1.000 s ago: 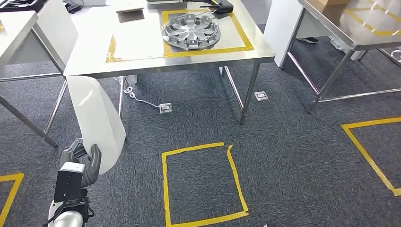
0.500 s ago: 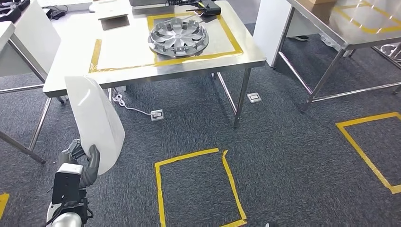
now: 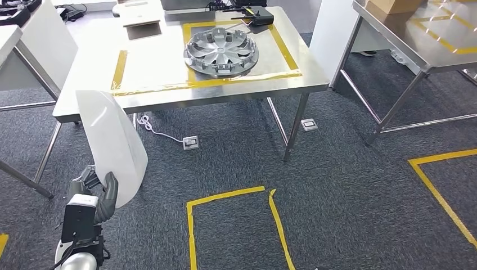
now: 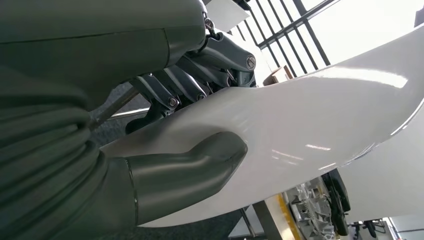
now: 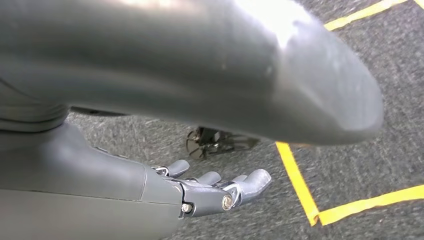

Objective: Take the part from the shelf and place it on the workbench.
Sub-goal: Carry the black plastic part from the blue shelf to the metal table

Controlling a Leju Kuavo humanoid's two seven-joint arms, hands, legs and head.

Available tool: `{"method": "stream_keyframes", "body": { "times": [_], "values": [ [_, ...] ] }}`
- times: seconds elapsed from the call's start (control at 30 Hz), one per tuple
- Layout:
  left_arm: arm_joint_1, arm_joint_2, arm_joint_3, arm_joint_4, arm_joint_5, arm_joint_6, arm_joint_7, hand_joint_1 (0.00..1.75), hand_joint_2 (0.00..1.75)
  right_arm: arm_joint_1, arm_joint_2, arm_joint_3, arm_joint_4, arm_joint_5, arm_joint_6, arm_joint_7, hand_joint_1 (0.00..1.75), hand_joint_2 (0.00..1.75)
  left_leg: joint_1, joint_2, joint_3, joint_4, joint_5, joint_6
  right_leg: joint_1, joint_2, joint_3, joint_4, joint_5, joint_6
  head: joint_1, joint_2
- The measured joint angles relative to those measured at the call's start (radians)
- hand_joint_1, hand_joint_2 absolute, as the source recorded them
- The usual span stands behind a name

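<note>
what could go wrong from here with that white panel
1. The left hand grips the white panel at its lower end only, thumb on one face and fingers behind; the tall part above may swing or slip.
2. The workbench edge is close to the panel's top, so the panel may hit it when raised.
3. A wheel cover already fills the right taped square; setting the panel there may knock it.

One white curved part (image 3: 109, 143), lower left. One silver wheel cover (image 3: 221, 50), upper centre. Three steel tables: the middle workbench (image 3: 169, 90), one at left edge (image 3: 11, 39), one upper right (image 3: 416, 42). Two floor sockets (image 3: 190, 143) (image 3: 309, 124). Two robot hands: left hand (image 3: 98, 191), right hand (image 5: 220, 192).
</note>
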Motion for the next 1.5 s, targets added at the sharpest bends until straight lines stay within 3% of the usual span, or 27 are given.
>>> {"method": "stream_keyframes", "body": {
  "times": [0.1, 0.17, 0.2, 0.27, 0.3, 0.33, 0.37, 0.43, 0.47, 0.53, 0.67, 0.7, 0.77, 0.8, 0.83, 0.87, 0.93, 1.0, 1.07, 1.13, 1.2, 1.3, 1.33, 1.37, 1.4, 1.47, 1.5],
  "values": [
    [-0.006, 0.0, 0.0, 0.0, -0.001, 0.0, 0.0, 1.75, 1.75, -0.002, 0.0, 0.0, 0.0, -0.002, 0.002, 0.0, 0.0, 0.0, 0.0, 0.002, 0.013, -0.01, -0.011, -0.017, 0.0, 0.002, 0.015, -0.016, -0.018, -0.015, -0.001, 0.0],
    [-0.012, 0.0, 0.0, 0.0, -0.002, 0.0, -0.001, 1.75, 1.75, -0.001, 0.001, -0.001, 0.0, -0.002, 0.003, 0.001, 0.0, 0.0, 0.0, 0.002, -0.006, 0.041, -0.036, -0.026, -0.006, 0.001, 0.035, -0.028, -0.024, -0.028, -0.006, 0.0],
    [-0.013, 0.001, 0.0, 0.001, -0.002, 0.0, -0.001, 1.75, 1.75, -0.001, 0.001, -0.001, 0.0, -0.002, 0.003, 0.001, 0.0, 0.0, 0.002, 0.002, -0.037, 0.099, -0.057, -0.03, -0.007, 0.0, 0.043, -0.031, -0.03, -0.033, -0.008, 0.0],
    [-0.012, 0.002, 0.0, 0.005, -0.001, 0.0, -0.001, 1.75, 1.75, -0.001, 0.001, -0.001, 0.0, -0.002, 0.003, 0.001, 0.0, 0.0, 0.002, 0.002, -0.131, 0.241, -0.096, -0.036, -0.007, 0.0, 0.06, -0.032, -0.044, -0.039, -0.01, 0.0],
    [-0.01, 0.002, 0.0, 0.008, -0.001, 0.0, -0.001, 1.75, 1.75, -0.001, 0.001, -0.001, 0.0, -0.002, 0.003, 0.001, 0.0, 0.0, 0.003, 0.002, -0.17, 0.285, -0.094, -0.038, -0.007, 0.001, 0.068, -0.032, -0.052, -0.039, -0.011, 0.0],
    [-0.009, 0.002, 0.0, 0.009, -0.001, 0.0, 0.0, 1.75, 1.75, 0.0, 0.001, -0.001, 0.0, -0.002, 0.003, 0.001, 0.0, 0.0, 0.003, 0.002, -0.192, 0.294, -0.071, -0.039, -0.007, 0.002, 0.079, -0.032, -0.06, -0.038, -0.011, 0.0],
    [-0.008, 0.002, 0.0, 0.011, -0.001, 0.0, 0.0, 1.75, 1.75, 0.001, 0.001, -0.001, 0.0, -0.002, 0.003, 0.001, 0.0, 0.0, 0.004, 0.003, -0.193, 0.26, -0.027, -0.039, -0.007, 0.003, 0.091, -0.032, -0.069, -0.037, -0.011, 0.0],
    [-0.009, 0.004, 0.0, 0.012, -0.001, 0.0, 0.0, 1.75, 1.75, 0.002, 0.001, -0.001, 0.0, -0.002, 0.004, 0.002, 0.0, 0.0, 0.004, 0.004, -0.155, 0.129, 0.074, -0.035, -0.007, 0.005, 0.117, -0.032, -0.09, -0.03, -0.011, 0.0],
    [-0.009, 0.005, 0.0, 0.012, -0.001, 0.0, 0.0, 1.75, 1.75, 0.001, 0.001, -0.001, 0.0, -0.002, 0.003, 0.002, 0.0, 0.0, 0.004, 0.004, -0.133, 0.07, 0.101, -0.03, -0.005, 0.006, 0.126, -0.031, -0.1, -0.024, -0.012, 0.0],
    [-0.009, 0.006, 0.0, 0.013, -0.001, 0.0, 0.0, 1.75, 1.75, 0.0, 0.002, -0.002, 0.0, -0.002, 0.002, 0.004, 0.0, 0.0, 0.001, 0.003, -0.114, 0.027, 0.104, -0.016, -0.003, 0.006, 0.13, -0.031, -0.112, -0.013, -0.012, 0.0],
    [-0.011, 0.006, 0.002, 0.012, -0.002, 0.0, -0.006, 1.75, 1.75, -0.004, 0.001, -0.003, 0.0, -0.003, 0.002, 0.004, 0.0, 0.0, 0.003, 0.0, -0.1, 0.017, 0.09, 0.013, -0.003, 0.003, 0.127, -0.006, -0.136, 0.011, -0.008, 0.0],
    [-0.012, 0.006, 0.002, 0.013, -0.002, 0.0, -0.008, 1.75, 1.75, -0.005, 0.001, -0.003, 0.0, -0.003, 0.002, 0.004, 0.0, 0.0, 0.005, 0.002, -0.094, 0.014, 0.086, 0.019, -0.004, 0.003, 0.103, 0.04, -0.154, 0.016, -0.005, 0.0],
    [-0.014, 0.006, 0.002, 0.014, -0.003, -0.001, -0.009, 1.75, 1.75, -0.004, 0.001, -0.004, 0.0, -0.003, 0.002, 0.004, 0.0, 0.0, 0.004, 0.003, -0.086, 0.014, 0.076, 0.026, -0.007, 0.002, 0.012, 0.18, -0.198, 0.023, -0.001, 0.0],
    [-0.013, 0.006, 0.002, 0.016, -0.003, -0.001, -0.009, 1.75, 1.75, -0.003, 0.001, -0.004, 0.0, -0.003, 0.003, 0.004, 0.0, 0.0, 0.004, 0.003, -0.082, 0.014, 0.071, 0.027, -0.008, 0.002, -0.035, 0.24, -0.207, 0.025, 0.0, 0.0],
    [-0.013, 0.006, 0.002, 0.018, -0.004, -0.002, -0.009, 1.75, 1.75, -0.002, 0.001, -0.004, 0.0, -0.003, 0.003, 0.004, 0.0, 0.0, 0.003, 0.002, -0.076, 0.014, 0.065, 0.026, -0.008, 0.002, -0.066, 0.266, -0.195, 0.025, 0.001, 0.0],
    [-0.013, 0.006, 0.002, 0.021, -0.004, -0.002, -0.009, 1.75, 1.75, 0.0, 0.001, -0.004, 0.0, -0.003, 0.003, 0.003, 0.0, 0.0, 0.003, 0.001, -0.067, 0.014, 0.058, 0.025, -0.008, 0.002, -0.077, 0.253, -0.162, 0.023, 0.001, 0.0],
    [-0.015, 0.006, 0.002, 0.025, -0.003, -0.004, -0.011, 1.75, 1.75, 0.001, 0.001, -0.004, 0.0, -0.003, 0.002, 0.002, 0.0, 0.0, 0.003, -0.001, -0.048, 0.013, 0.043, 0.022, -0.005, 0.002, -0.046, 0.128, -0.061, 0.014, 0.003, 0.0],
    [-0.021, 0.006, 0.002, 0.03, -0.002, -0.005, -0.013, 1.75, 1.75, 0.0, 0.0, -0.005, 0.0, -0.003, 0.002, 0.001, 0.0, 0.0, 0.001, -0.001, -0.038, 0.013, 0.029, 0.013, 0.002, 0.001, -0.004, 0.013, -0.007, 0.0, 0.002, 0.0],
    [-0.026, 0.006, 0.002, 0.038, 0.001, -0.008, -0.017, 1.75, 1.75, 0.0, 0.0, -0.005, 0.0, -0.002, 0.002, 0.001, 0.0, 0.0, 0.0, -0.002, -0.034, 0.009, 0.021, 0.002, 0.008, 0.001, 0.01, -0.015, -0.011, -0.007, 0.001, 0.0],
    [-0.029, 0.008, 0.002, 0.043, 0.005, -0.01, -0.024, 1.75, 1.75, 0.001, 0.001, -0.005, 0.0, -0.003, 0.0, 0.001, 0.0, 0.0, -0.001, -0.001, -0.025, 0.006, 0.016, -0.009, 0.003, 0.003, 0.018, -0.024, -0.014, -0.014, 0.0, 0.0],
    [-0.035, 0.011, 0.001, 0.047, 0.01, -0.01, -0.029, 1.75, 1.75, 0.002, 0.001, -0.005, 0.0, -0.003, -0.001, 0.001, 0.0, 0.0, -0.002, 0.001, -0.039, 0.051, -0.009, -0.018, -0.005, 0.002, 0.035, -0.035, -0.019, -0.024, -0.004, 0.0],
    [-0.039, 0.017, 0.001, 0.058, 0.013, -0.009, -0.031, 1.75, 1.75, 0.002, 0.001, -0.006, 0.0, -0.006, -0.001, 0.003, 0.0, 0.0, 0.002, 0.002, -0.149, 0.24, -0.075, -0.026, -0.006, 0.001, 0.057, -0.038, -0.036, -0.034, -0.008, 0.0],
    [-0.039, 0.018, 0.001, 0.062, 0.014, -0.009, -0.031, 1.75, 1.75, 0.002, 0.002, -0.006, 0.0, -0.008, -0.001, 0.003, 0.0, 0.0, 0.003, 0.002, -0.181, 0.28, -0.076, -0.029, -0.006, 0.001, 0.065, -0.038, -0.043, -0.034, -0.008, 0.0],
    [-0.039, 0.02, 0.001, 0.066, 0.015, -0.009, -0.031, 1.75, 1.75, 0.003, 0.002, -0.006, 0.0, -0.01, -0.001, 0.003, 0.0, 0.0, 0.004, 0.002, -0.196, 0.282, -0.054, -0.031, -0.007, 0.002, 0.074, -0.037, -0.05, -0.032, -0.008, 0.0],
    [-0.039, 0.022, 0.001, 0.069, 0.016, -0.008, -0.032, 1.75, 1.75, 0.004, 0.002, -0.006, 0.0, -0.011, 0.0, 0.003, 0.0, 0.0, 0.006, 0.002, -0.191, 0.246, -0.013, -0.032, -0.008, 0.004, 0.084, -0.037, -0.057, -0.03, -0.008, 0.0],
    [-0.039, 0.025, 0.001, 0.072, 0.02, -0.007, -0.034, 1.75, 1.75, 0.004, 0.002, -0.007, 0.0, -0.013, 0.001, 0.002, 0.0, 0.0, 0.009, 0.004, -0.148, 0.117, 0.075, -0.033, -0.008, 0.005, 0.105, -0.035, -0.076, -0.021, -0.009, 0.0],
    [-0.039, 0.026, 0.001, 0.074, 0.022, -0.006, -0.035, 1.75, 1.75, 0.003, 0.003, -0.007, 0.0, -0.014, 0.001, 0.001, 0.0, 0.0, 0.009, 0.004, -0.127, 0.065, 0.097, -0.03, -0.007, 0.006, 0.11, -0.033, -0.084, -0.015, -0.01, 0.0]
  ]
}}
